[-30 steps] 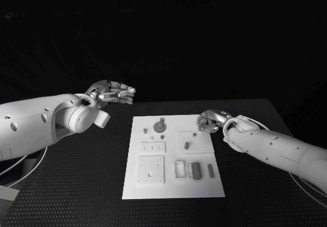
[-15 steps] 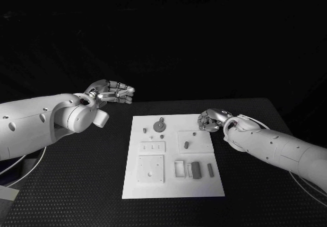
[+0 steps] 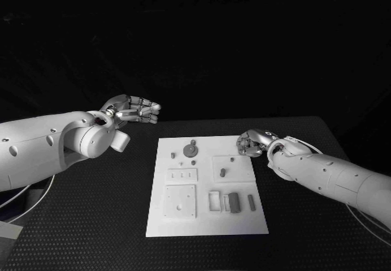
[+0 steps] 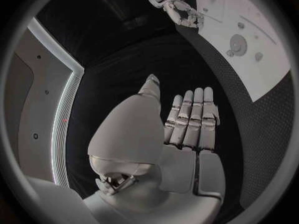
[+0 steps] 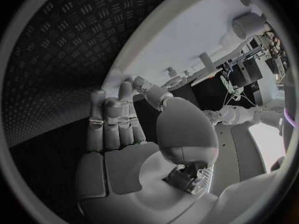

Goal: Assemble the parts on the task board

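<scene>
The white task board (image 3: 204, 221) lies in the middle of the black table. On it are small grey parts: a round disc (image 3: 190, 150), a short peg (image 3: 173, 154), and two dark bars (image 3: 234, 202) near its right side. My left hand (image 3: 134, 109) hangs raised beyond the board's far left corner. In the left wrist view its fingers (image 4: 193, 117) are straight and hold nothing. My right hand (image 3: 254, 143) hovers at the board's far right edge. The right wrist view shows its fingers (image 5: 112, 122) curled, the thumb tip close to the index fingertip, nothing between them.
Raised white blocks stand on the board: a square plate (image 3: 180, 201), a slotted plate (image 3: 182, 176) and a block (image 3: 231, 169) carrying small parts. The left wrist view shows the board (image 4: 261, 59) and my right hand (image 4: 181, 12) across it. Black textured table (image 3: 90, 226) surrounds the board.
</scene>
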